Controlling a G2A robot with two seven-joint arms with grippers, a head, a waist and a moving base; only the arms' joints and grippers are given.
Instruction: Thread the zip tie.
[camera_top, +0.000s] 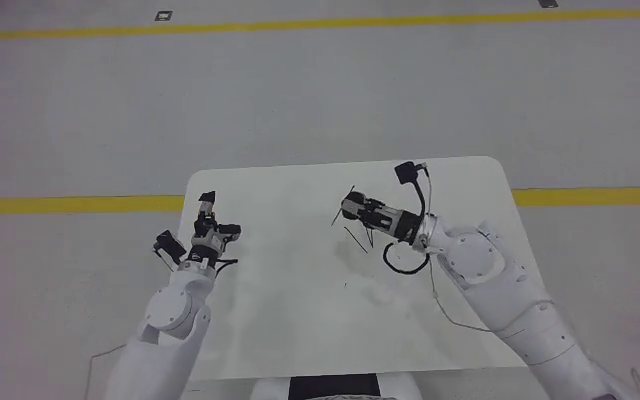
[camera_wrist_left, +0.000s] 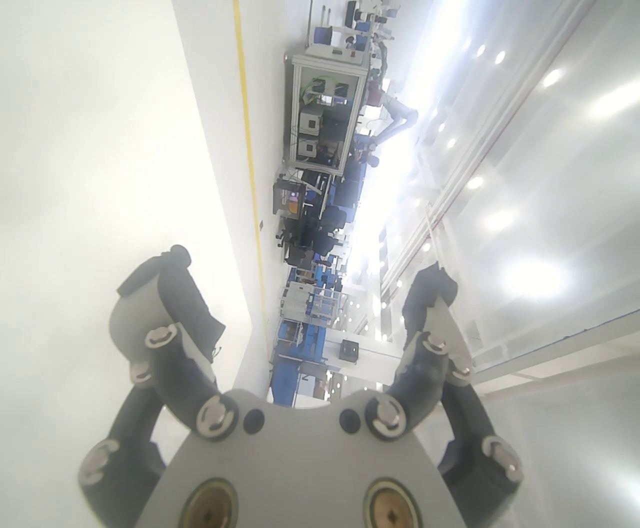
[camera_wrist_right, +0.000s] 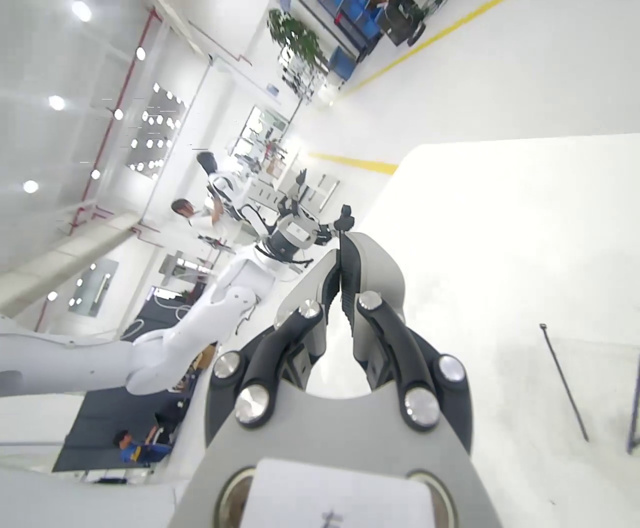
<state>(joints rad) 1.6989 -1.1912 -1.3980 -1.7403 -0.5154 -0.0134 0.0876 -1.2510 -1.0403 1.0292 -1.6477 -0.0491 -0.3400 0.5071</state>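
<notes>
My right gripper (camera_top: 345, 208) hovers above the middle of the white table (camera_top: 290, 300), shut on a thin black zip tie (camera_top: 348, 197). In the right wrist view the zip tie (camera_wrist_right: 342, 235) is pinched between the closed fingertips of the right gripper (camera_wrist_right: 341, 250) and sticks out past them. My left gripper (camera_top: 210, 215) is near the table's left edge, well apart from the right one. In the left wrist view the left gripper (camera_wrist_left: 305, 272) is open with nothing between its fingers.
Loose black zip ties (camera_top: 356, 238) lie on the table just beside the right gripper; one (camera_wrist_right: 565, 380) lies flat in the right wrist view. A black cable (camera_top: 405, 266) loops under the right wrist. The table's near half is bare.
</notes>
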